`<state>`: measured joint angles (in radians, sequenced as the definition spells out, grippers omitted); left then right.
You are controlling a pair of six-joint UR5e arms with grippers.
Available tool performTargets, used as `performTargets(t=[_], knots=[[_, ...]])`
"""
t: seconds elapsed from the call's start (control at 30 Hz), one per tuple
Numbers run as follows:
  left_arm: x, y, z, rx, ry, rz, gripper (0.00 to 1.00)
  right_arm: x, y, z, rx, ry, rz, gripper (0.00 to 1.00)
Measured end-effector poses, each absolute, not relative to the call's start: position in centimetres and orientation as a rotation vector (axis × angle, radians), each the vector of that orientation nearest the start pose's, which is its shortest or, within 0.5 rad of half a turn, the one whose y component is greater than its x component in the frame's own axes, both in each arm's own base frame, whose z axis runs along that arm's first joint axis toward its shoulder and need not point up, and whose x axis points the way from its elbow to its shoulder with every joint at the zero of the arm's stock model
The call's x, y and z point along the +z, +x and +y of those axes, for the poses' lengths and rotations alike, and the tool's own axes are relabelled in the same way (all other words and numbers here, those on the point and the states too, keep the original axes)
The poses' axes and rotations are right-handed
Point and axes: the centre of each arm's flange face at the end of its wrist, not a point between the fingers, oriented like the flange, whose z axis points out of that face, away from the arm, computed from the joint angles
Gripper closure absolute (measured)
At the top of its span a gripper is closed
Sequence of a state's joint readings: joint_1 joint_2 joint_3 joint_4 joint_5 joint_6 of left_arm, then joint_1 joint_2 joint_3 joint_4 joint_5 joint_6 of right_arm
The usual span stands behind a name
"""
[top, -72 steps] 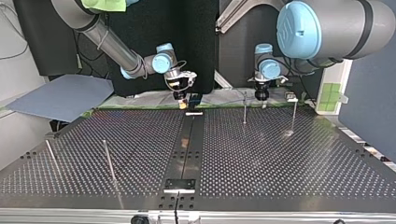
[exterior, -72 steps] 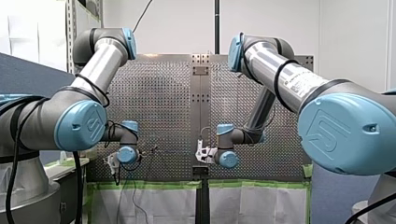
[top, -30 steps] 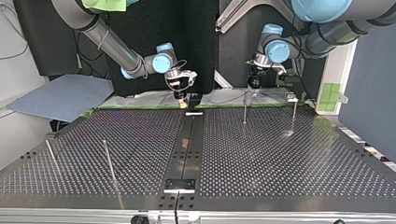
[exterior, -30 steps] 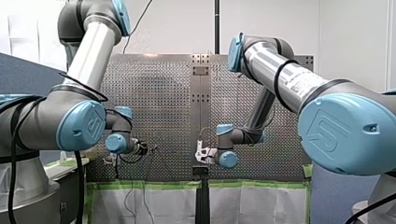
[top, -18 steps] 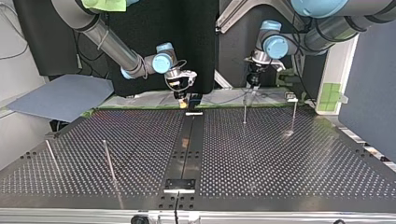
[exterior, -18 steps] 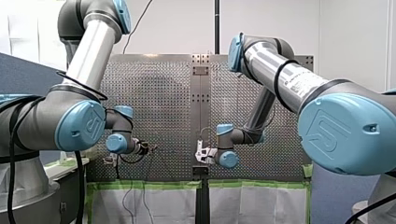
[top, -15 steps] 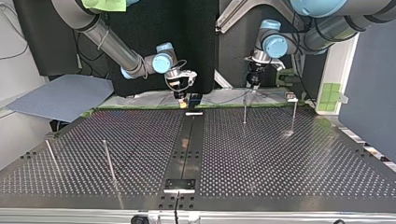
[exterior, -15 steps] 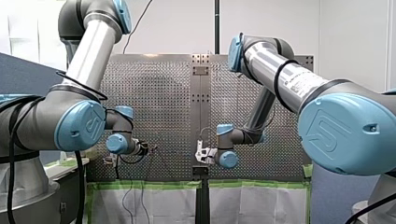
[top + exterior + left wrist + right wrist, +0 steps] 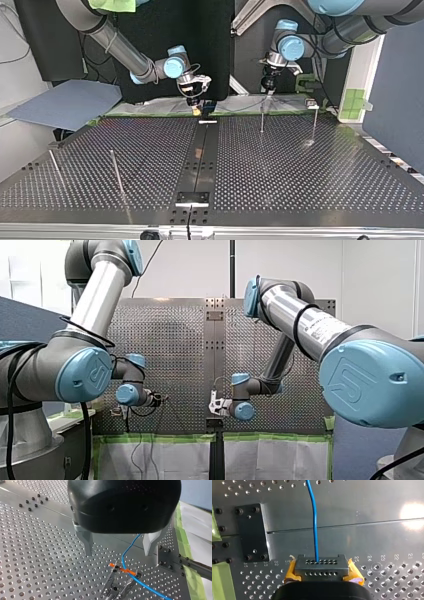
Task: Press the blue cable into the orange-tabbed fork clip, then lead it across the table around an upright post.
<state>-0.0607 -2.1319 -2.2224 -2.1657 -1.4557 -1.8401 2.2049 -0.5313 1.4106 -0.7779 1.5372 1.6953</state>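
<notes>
- You had the left gripper (image 9: 118,547) hanging just above the orange-tabbed fork clip (image 9: 123,570). Its two metal fingers (image 9: 86,541) were spread wide and gripped nothing.
- The blue cable (image 9: 123,555) ran from under the gripper body, between those fingers without touching them. It crossed the clip at its orange tabs and led off over the perforated table (image 9: 37,542). You could not tell how deep it sat in the fork.
- Your right gripper (image 9: 322,574) was clamped on a grey block (image 9: 321,565) with rows of small holes, its yellow pads (image 9: 291,573) pressed to both sides. The cable entered one upper hole and led straight ahead.
- In the top view, the right gripper sat at upper centre over the table's far edge. The left gripper was right of centre, above an upright post (image 9: 262,117). A second post (image 9: 315,122) stood further right.
</notes>
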Motion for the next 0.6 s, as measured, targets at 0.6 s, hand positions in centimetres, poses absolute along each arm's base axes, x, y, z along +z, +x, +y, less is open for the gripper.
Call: performTargets(t=[0.6], knots=[[2.53,42.26,-17.35,-0.327,-0.120,1.835,0.00,-3.53,52.77,-48.68,1.690,1.756,-1.006,1.00]])
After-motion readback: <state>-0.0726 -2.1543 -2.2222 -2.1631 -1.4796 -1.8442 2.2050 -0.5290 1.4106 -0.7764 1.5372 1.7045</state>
